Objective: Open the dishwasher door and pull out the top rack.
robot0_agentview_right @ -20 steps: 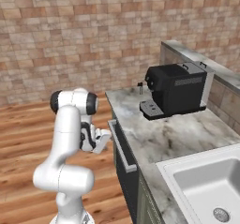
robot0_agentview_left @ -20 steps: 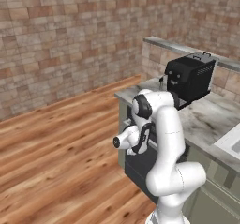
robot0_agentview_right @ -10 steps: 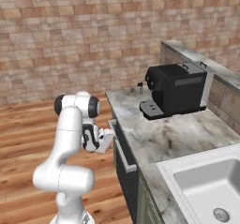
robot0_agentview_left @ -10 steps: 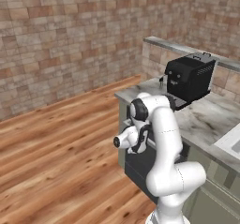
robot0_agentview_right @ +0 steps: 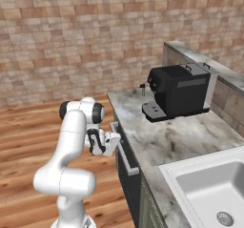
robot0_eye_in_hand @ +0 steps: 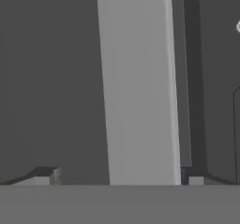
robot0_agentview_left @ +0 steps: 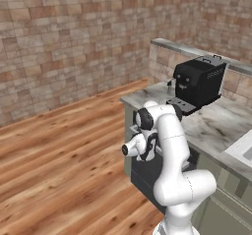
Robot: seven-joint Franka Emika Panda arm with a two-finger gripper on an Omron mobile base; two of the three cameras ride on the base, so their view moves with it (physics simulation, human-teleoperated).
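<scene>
The dishwasher door (robot0_agentview_right: 125, 177) is a dark panel under the counter, standing closed. Its silver bar handle (robot0_agentview_right: 126, 154) runs along the top. My gripper (robot0_agentview_right: 112, 140) is held at the handle's far half, fingers pointing at the door. In the hand view the handle (robot0_eye_in_hand: 140, 87) crosses the picture as a pale bar, and the dark door (robot0_eye_in_hand: 51, 78) lies behind it. The gripper (robot0_eye_in_hand: 122, 178) is open, with one fingertip (robot0_eye_in_hand: 44, 176) on each side of the bar and not touching it. The top rack is hidden behind the closed door. In the left base view my arm covers most of the door (robot0_agentview_left: 150, 177).
A black coffee machine (robot0_agentview_right: 178, 89) stands on the marble counter (robot0_agentview_right: 176, 141) above the dishwasher. A white sink (robot0_agentview_right: 212, 189) sits in the counter at the near right. Wooden floor (robot0_agentview_left: 59, 165) stretches to the left, up to a brick wall (robot0_agentview_left: 74, 37).
The hand has moved slightly closer to the door handle. The jaws have stayed wide and the door has not moved.
</scene>
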